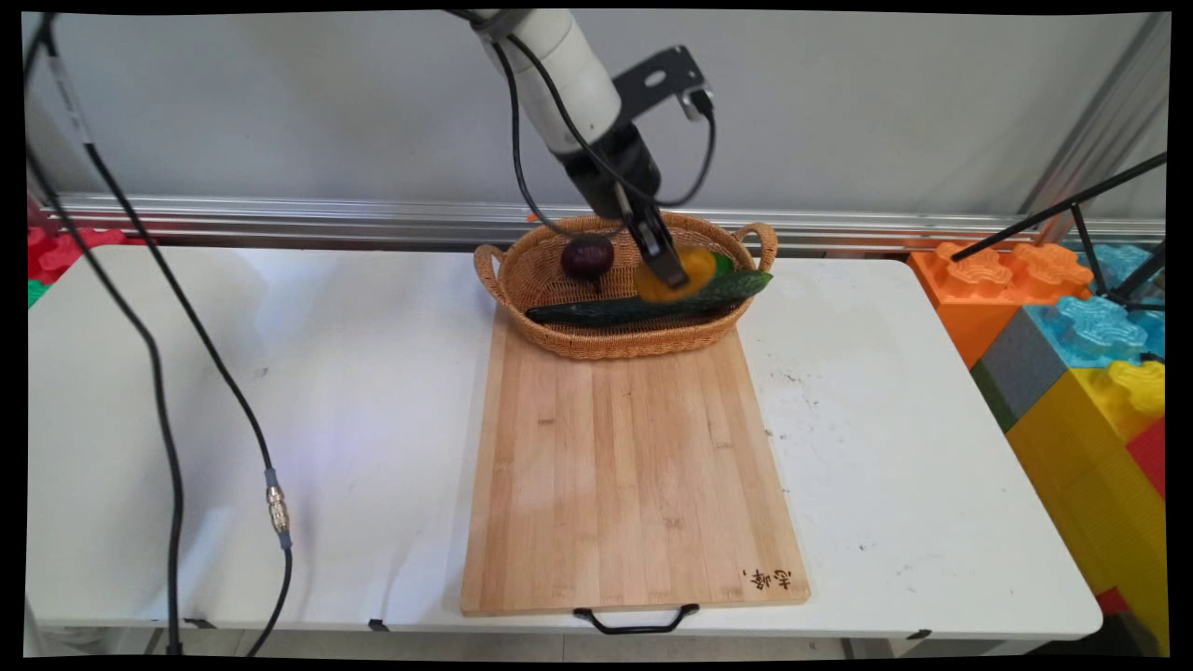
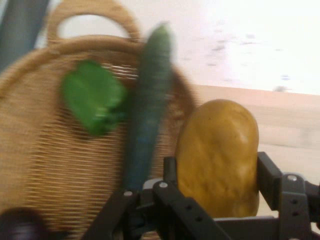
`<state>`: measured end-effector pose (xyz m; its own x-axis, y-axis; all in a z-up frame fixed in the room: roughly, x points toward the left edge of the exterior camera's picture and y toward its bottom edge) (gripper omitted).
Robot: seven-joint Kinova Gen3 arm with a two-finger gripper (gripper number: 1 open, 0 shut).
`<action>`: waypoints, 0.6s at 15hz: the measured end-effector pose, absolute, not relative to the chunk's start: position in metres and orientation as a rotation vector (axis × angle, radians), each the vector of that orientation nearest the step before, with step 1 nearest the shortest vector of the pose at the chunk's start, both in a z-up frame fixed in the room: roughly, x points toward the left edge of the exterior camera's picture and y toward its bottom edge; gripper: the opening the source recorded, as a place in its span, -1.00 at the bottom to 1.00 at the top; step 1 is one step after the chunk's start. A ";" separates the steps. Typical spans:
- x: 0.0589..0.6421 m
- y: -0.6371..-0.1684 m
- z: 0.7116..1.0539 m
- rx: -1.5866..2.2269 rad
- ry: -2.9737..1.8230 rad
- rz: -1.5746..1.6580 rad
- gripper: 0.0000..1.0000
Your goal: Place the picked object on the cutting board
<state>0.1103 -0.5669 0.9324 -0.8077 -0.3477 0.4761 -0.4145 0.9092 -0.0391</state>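
Mango clamped in the pincer above the basket

Pincer [image 1: 667, 270] grips a yellow mango [image 1: 673, 273], its two fingers pressed against the fruit's opposite sides, as the hand view shows plainly: the mango [image 2: 218, 157] fills the gap between the black pads. The fruit hangs over the right half of the wicker basket [image 1: 559, 340]; whether it is touching anything beneath it cannot be told.

The basket is the landmark for everything else. It stands on the far end of a long wooden cutting board [image 1: 629, 466], which lies on the white desk [image 1: 280, 373] and reaches from the basket toward the near edge. Inside the basket a dark green cucumber [image 1: 596, 310] lies lengthwise, its right tip poking over the basket's right rim just below the handle. A dark purple round fruit [image 1: 587, 255], perhaps a passion fruit or plum, sits in the basket's left part. Something green [image 2: 94, 97], probably a pepper, lies in the basket beyond the cucumber in the hand view, and is mostly hidden behind the mango in the main view.

To the right of the basket, off the desk, stand large toy building blocks [image 1: 1072, 317] in orange, blue and yellow.

As a judgement on handling: the mango is smooth and rounded, so the grip is best kept across its middle, with the wrist level and any movement slow and straight, clear of the cucumber's raised tip and the basket's rim and handle.
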 end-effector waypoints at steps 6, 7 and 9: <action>0.076 -0.516 0.912 0.581 -2.582 0.119 -1.00; 0.071 -0.515 0.903 0.590 -2.582 0.127 -1.00; 0.064 -0.513 0.878 0.624 -2.591 0.136 -1.00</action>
